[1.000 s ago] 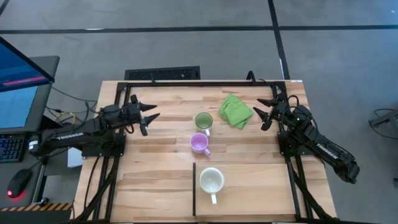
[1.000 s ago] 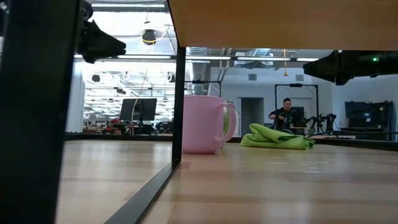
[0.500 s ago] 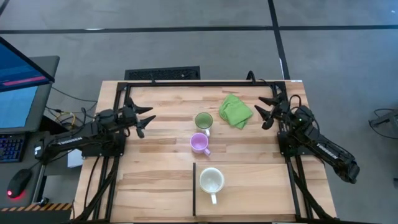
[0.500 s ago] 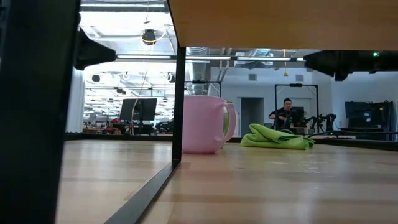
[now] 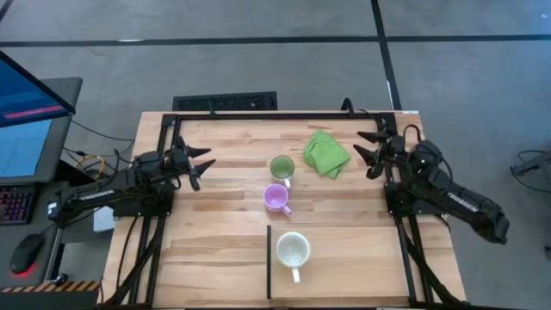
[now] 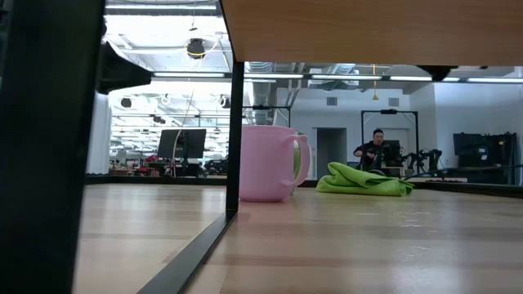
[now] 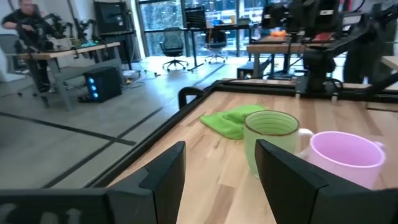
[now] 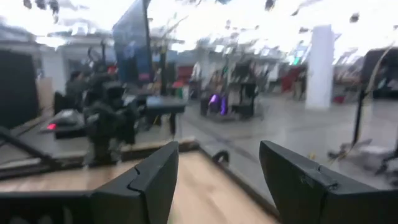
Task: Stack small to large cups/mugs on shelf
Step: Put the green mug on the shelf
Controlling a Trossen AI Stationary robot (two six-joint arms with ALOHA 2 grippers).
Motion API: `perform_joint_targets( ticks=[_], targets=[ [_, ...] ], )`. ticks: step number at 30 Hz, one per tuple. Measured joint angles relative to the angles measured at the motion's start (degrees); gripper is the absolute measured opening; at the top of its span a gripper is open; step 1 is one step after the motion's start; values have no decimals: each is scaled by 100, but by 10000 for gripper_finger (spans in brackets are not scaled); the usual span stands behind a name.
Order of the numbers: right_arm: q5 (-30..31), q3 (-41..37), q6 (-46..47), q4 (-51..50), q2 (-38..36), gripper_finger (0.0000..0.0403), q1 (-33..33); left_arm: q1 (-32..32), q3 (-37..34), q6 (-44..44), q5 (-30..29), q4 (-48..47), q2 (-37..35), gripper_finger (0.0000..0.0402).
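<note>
Three mugs stand upright on the wood table. The green mug [image 5: 281, 166] is farthest, the light purple mug [image 5: 275, 198] is just nearer, and the white mug [image 5: 293, 251] stands on the shelf section right of the thin black strip [image 5: 269, 262]. In the left wrist view the green mug [image 7: 268, 140] and purple mug [image 7: 345, 160] show ahead. My left gripper [image 5: 203, 163] is open and empty at the table's left side. My right gripper [image 5: 365, 153] is open and empty at the right side, beside the green cloth.
A crumpled green cloth [image 5: 325, 152] lies at the far right of the table, close to my right gripper. A black frame [image 5: 258, 115] runs along the table's far edge. A person [image 6: 374, 147] stands in the room beyond the table.
My left gripper has barely moved. My right arm has raised and swung its rear part, with its gripper staying near the cloth. The mugs and cloth have not moved.
</note>
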Motion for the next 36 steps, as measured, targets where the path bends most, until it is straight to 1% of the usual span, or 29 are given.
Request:
perform_joint_targets(
  ticks=[4, 8, 11, 15, 19, 24, 30, 36],
  targets=[
    [33, 519, -86, -73, 1023, 249, 306, 2, 0, 71, -226, -2, 0, 185],
    [67, 1211, -316, -159, 2121, 249, 561, 2, 0, 216, -291, -12, 0, 185],
    [68, 1916, -496, -527, 2857, 249, 704, 2, 0, 215, -297, -86, 2, 185],
    [69, 2889, -738, -1446, 3731, 249, 787, 2, 0, 309, -299, -223, 2, 185],
    [67, 3860, -933, -2283, 4468, 249, 802, 2, 0, 249, -298, -376, 3, 185],
    [70, 4895, -1532, -3144, 5242, 249, 888, 2, 0, 257, -299, -600, 4, 185],
    [66, 5759, -1583, -3564, 6137, 249, 1241, 2, 0, 396, -298, -734, 4, 185],
    [68, 6400, -2009, -4243, 7012, 249, 1606, 2, 0, 411, -297, -755, 2, 185]
  ],
)
